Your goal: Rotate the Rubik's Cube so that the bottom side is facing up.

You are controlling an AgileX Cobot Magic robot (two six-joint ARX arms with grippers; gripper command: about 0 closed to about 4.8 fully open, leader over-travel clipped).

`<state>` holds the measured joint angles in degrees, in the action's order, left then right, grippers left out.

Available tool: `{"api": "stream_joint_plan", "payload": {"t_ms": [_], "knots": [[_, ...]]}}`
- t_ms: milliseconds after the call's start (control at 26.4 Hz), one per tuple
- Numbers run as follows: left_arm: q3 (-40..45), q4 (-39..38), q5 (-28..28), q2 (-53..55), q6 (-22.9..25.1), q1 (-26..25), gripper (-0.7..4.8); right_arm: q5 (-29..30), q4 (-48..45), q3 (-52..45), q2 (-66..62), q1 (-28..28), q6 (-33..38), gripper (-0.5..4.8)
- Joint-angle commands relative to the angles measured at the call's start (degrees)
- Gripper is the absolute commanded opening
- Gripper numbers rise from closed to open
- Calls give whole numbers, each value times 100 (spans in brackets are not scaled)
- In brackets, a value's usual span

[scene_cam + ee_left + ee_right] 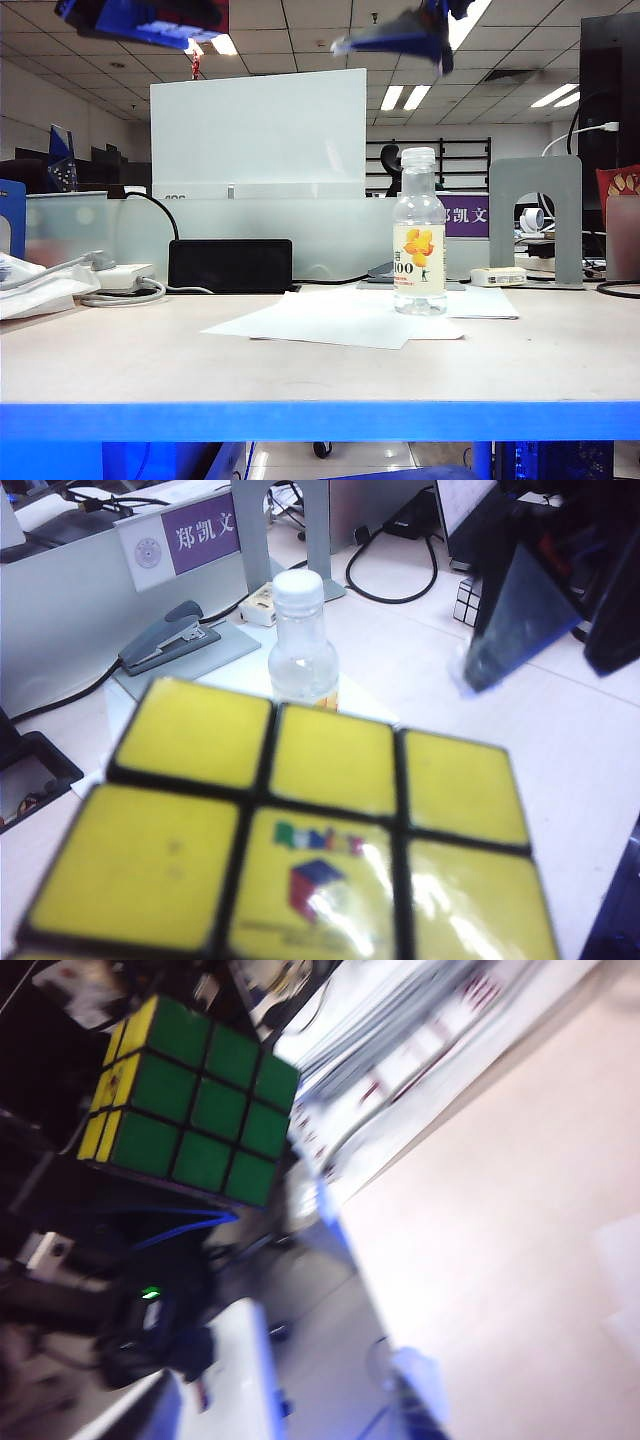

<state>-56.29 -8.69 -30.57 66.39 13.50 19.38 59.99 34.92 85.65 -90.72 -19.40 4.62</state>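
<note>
Currently the left hand [150,20] is pinching the Rubik's Cube [290,830] high over the bench [150,360], with the right hand [520,630] hovering nearby, its opening unclear, so a slipping grip is risking a drop.

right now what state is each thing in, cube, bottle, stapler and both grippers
cube: held aloft in the left gripper, yellow face toward the left wrist camera
left gripper: raised, shut on the cube
right gripper: raised, apart from the cube, jaws unclear
bottle: upright on the paper, cap on
stapler: closed
</note>
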Motion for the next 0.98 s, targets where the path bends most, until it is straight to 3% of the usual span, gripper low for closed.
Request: {"api": "stream_joint_plan", "payload": {"t_ms": [38,151,454,719,984], "knots": [[-310,-525,146,-31,-195,2,109,-667,-271,26,271,4,-15,250],[-562,-1067,289,-31,-192,4,109,-1091,-304,26,516,7,-17,238],[-1113,-2144,887,-26,-203,7,108,-1261,-289,26,879,7,-15,228],[-1775,-3174,1279,184,-564,9,105,-1252,-76,26,1097,7,-11,228],[-2319,-3724,1427,586,-1097,17,52,-1276,197,24,1307,7,-15,228]]}}
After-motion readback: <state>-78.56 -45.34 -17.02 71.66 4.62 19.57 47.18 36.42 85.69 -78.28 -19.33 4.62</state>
